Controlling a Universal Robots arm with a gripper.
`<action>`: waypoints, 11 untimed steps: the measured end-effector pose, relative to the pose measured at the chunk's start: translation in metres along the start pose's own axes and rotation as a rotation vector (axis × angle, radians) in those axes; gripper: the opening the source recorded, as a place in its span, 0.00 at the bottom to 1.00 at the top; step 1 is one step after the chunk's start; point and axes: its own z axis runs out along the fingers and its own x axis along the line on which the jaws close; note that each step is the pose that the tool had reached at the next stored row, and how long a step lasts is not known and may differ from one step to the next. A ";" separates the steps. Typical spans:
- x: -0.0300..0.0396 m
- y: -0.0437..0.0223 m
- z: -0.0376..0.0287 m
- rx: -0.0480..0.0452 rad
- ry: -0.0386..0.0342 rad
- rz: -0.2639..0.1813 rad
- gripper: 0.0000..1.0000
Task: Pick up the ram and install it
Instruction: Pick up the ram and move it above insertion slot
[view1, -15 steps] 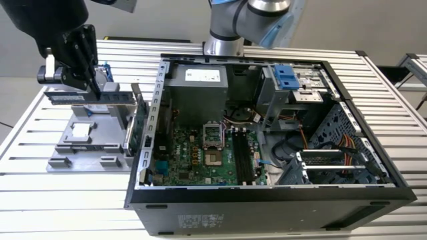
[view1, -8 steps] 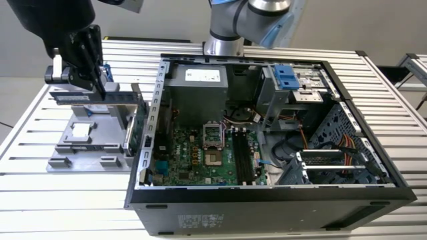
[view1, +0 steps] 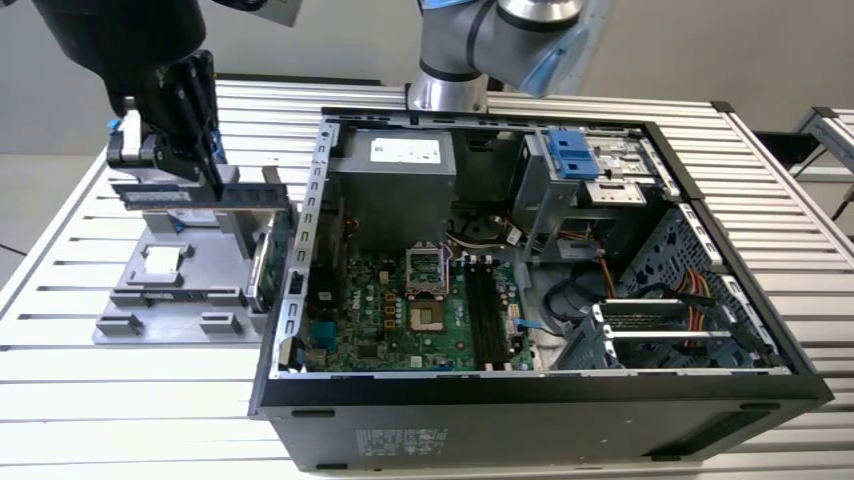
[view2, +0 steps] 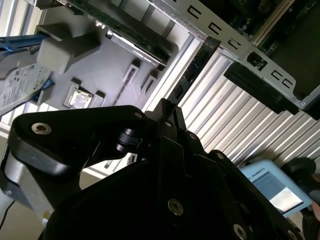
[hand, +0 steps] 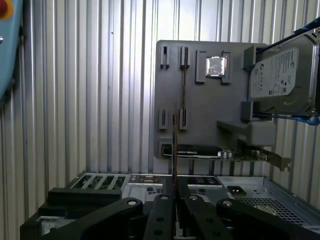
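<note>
I'm holding the ram (view1: 248, 196) over the tray (view1: 187, 300), at the exterior view's left of the case (view1: 534, 400). The gripper (view1: 214, 180) jaws are closing flat on its two faces, with nothing else in their grasp. Its long axis is lying left to right, while the slots (view1: 481, 318) in the case are sitting off to the right, running near to far.

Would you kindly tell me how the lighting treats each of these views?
Exterior view: even light, shade inside the computer case. First wrist view: glare whitens the table slats; the ram in the gripper reads as a thin dark line. Second wrist view: the gripper is nearly black against bright slats.
</note>
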 end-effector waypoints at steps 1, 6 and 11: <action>0.0000 -0.0012 0.0000 0.0001 0.0000 0.000 0.00; 0.0001 -0.0073 0.0001 0.0001 0.0000 0.000 0.00; 0.0000 -0.0131 0.0002 0.0000 -0.0001 0.000 0.00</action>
